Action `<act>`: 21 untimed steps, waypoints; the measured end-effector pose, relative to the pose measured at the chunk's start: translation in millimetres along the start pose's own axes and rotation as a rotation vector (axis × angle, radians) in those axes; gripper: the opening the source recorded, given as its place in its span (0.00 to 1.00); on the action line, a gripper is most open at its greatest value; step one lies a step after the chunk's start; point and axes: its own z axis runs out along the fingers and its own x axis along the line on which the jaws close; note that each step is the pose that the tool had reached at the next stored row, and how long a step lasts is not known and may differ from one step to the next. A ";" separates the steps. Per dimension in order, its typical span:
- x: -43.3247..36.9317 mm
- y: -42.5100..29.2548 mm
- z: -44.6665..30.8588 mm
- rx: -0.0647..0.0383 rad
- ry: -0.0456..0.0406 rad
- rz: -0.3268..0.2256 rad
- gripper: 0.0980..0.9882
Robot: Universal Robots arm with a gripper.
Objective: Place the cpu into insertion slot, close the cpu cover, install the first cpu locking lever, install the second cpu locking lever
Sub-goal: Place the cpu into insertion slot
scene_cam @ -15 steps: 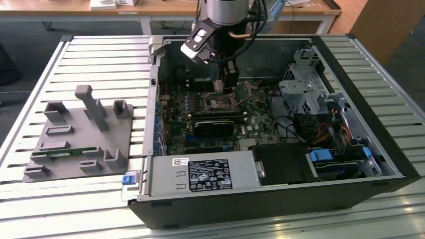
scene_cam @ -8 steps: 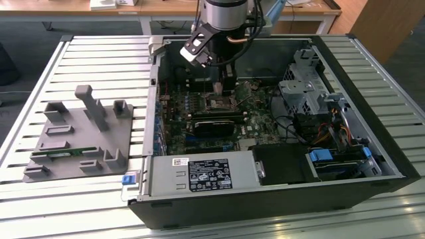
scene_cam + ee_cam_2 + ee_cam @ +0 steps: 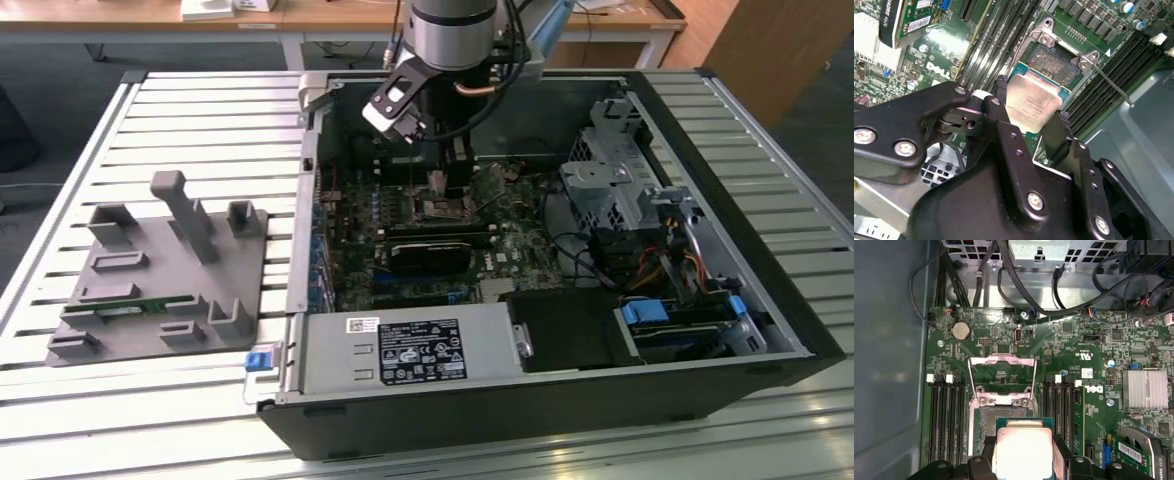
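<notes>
step: first of the four, chip into socket; by my read not seated yet
gripper (image 3: 1032, 99): fingers clamped on two opposite edges of the cpu, seen in both wrist views
cpu (image 3: 1036, 102): flat silvery chip, metal face toward the cameras, roughly level; hangs over the near part of the insertion slot, not centred on it; can't tell if it touches
insertion slot (image 3: 1000, 416): open, dark contact field bare and partly uncovered beyond the chip; in the exterior view it is at 12 o'clock of the graphics card (image 3: 427, 255), with the gripper right over it
cpu cover (image 3: 1002, 359): flipped up, standing open on the side of the slot away from the gripper
lever (image 3: 1114, 85): thin wire bar, swung out, unlatched
progress: early; cover open, lever loose
move calls for: my judgement, centre the chip over the slot, edges square to the rim, keep it flat, go down gently
risk: a tilted or off-centre drop could bend the contacts
around: case (image 3: 534, 420) on slatted table (image 3: 80, 420); gray fixture plate (image 3: 147, 270) at 9 o'clock of the case
</notes>
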 end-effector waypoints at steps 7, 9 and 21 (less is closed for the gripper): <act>0.0 -0.2 2.8 0.000 -0.0004 0.000 0.48; 0.0 -0.3 3.9 0.000 -0.0005 0.000 0.48; 3.0 -1.7 20.6 0.000 0.0000 -0.007 0.48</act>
